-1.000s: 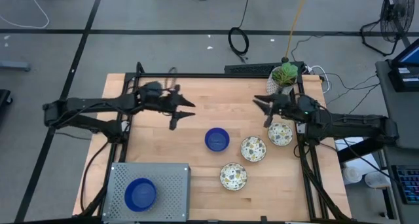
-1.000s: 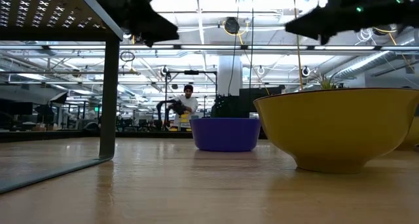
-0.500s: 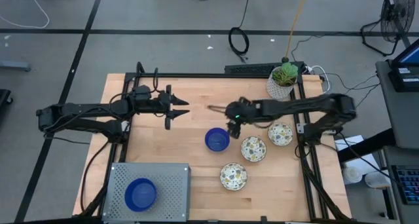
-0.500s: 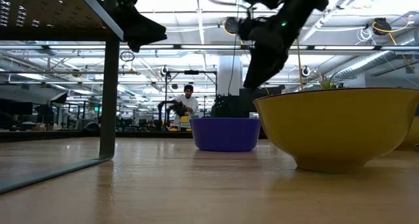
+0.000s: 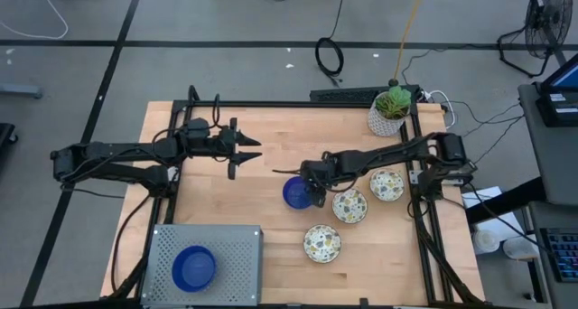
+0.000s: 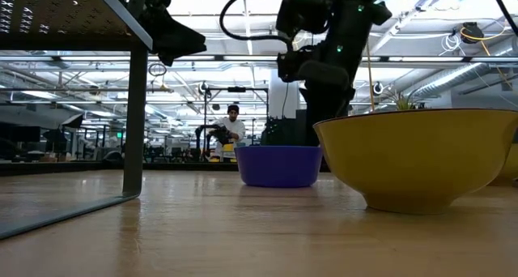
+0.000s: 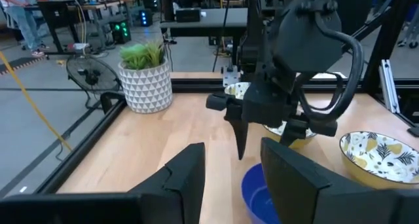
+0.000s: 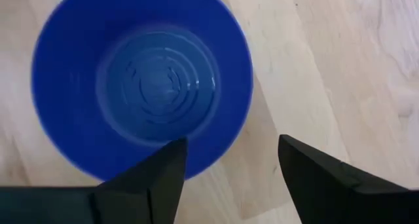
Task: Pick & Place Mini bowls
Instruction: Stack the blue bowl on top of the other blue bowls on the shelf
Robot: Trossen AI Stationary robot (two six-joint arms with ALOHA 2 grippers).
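Observation:
A deep blue mini bowl (image 5: 296,193) stands on its base at the table's middle. My right gripper (image 5: 316,191) hangs open just above its right rim. In the right wrist view one finger (image 8: 150,178) is over the rim of this bowl (image 8: 141,80) and the other over bare wood. I cannot tell whether they touch it. Three speckled mini bowls (image 5: 349,205) (image 5: 386,185) (image 5: 321,243) sit to the right and near side. A second blue bowl (image 5: 193,266) lies on a grey perforated stand (image 5: 230,250). My left gripper (image 5: 248,157) waits open at the far left, holding nothing.
A white pot with a green plant (image 5: 390,110) stands at the far right corner. The grey stand is raised on legs (image 6: 134,123) at the near left. A black frame (image 5: 298,103) runs along the table's far edge and sides. Bare wood lies between the two arms.
My right gripper has swung from beside the plant pot toward the table's left and come down over the blue bowl's right rim. My left gripper has drawn back a little toward the left edge. No bowl has moved.

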